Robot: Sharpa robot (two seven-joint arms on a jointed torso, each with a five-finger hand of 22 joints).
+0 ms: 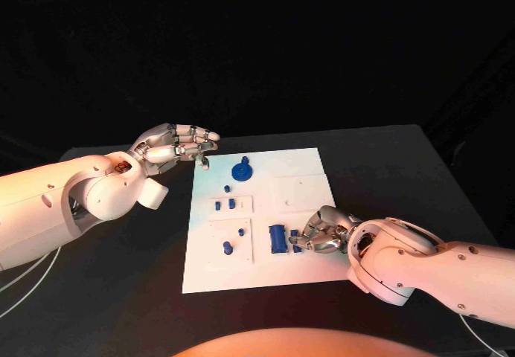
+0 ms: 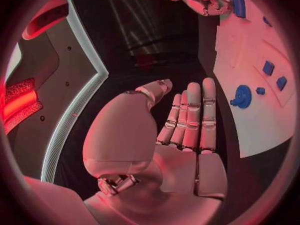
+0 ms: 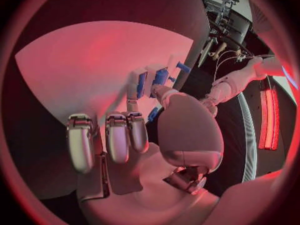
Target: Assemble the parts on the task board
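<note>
The white task board (image 1: 263, 264) lies in the middle of the black table. My right hand (image 1: 322, 232) hovers curled above its near right part, fingertips over a small blue part (image 1: 296, 239) beside an upright blue block (image 1: 278, 238). In the right wrist view a blue sliver (image 3: 152, 114) shows between thumb and fingers (image 3: 119, 137); whether it is gripped is unclear. My left hand (image 1: 177, 145) hovers at the board's far left corner, fingers (image 2: 190, 115) straight and holding nothing. A round blue part (image 1: 242, 172) lies close to it.
Small blue parts stand in the board's left plates (image 1: 225, 204) (image 1: 228, 247). A blank square plate (image 1: 299, 191) sits on the right half. Bare black table (image 1: 129, 275) surrounds the board, with its far edge behind my left hand.
</note>
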